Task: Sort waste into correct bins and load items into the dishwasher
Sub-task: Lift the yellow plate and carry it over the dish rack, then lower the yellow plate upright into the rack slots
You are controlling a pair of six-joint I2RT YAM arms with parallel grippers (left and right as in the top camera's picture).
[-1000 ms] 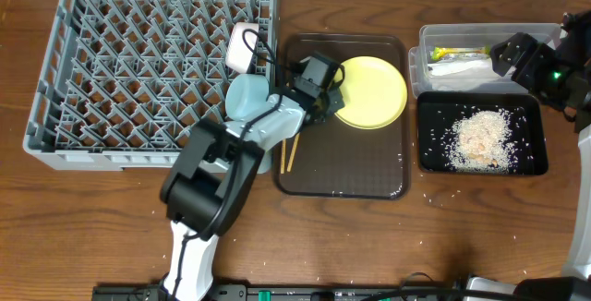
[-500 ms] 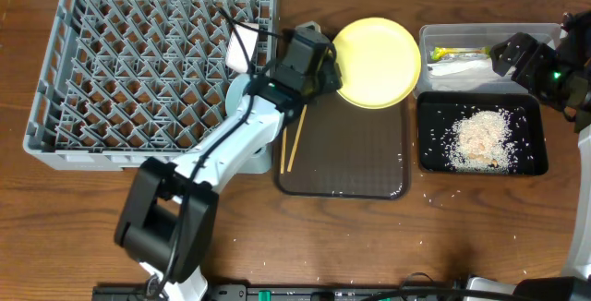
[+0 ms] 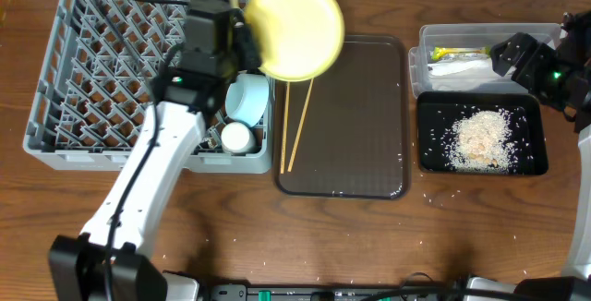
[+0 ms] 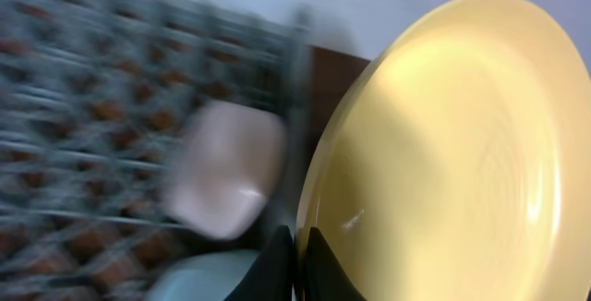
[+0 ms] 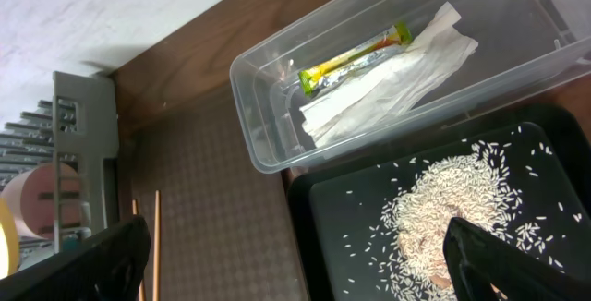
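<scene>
The left jaws were clamped tight on the rim of the yellow plate (image 3: 294, 29), holding it tilted above the far right corner of the grey dish rack (image 3: 102, 79). The blue bowl (image 3: 247, 98) and white cup (image 3: 236, 138) sat inside the rack's right edge, and the chopsticks (image 3: 295, 126) lay just right of it. Well right of the rack, the right jaws stood wide apart, empty.

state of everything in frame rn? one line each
left gripper, shut on the plate's rim
yellow plate, held in the air, tilted, above the dish rack corner
right gripper, open, holding nothing
light blue bowl, in the rack
white cup, in the rack
chopsticks, lying along the brown tray left edge
wrapper, in the clear tub
napkin, in the tub
rice, piled in the black tray
</scene>
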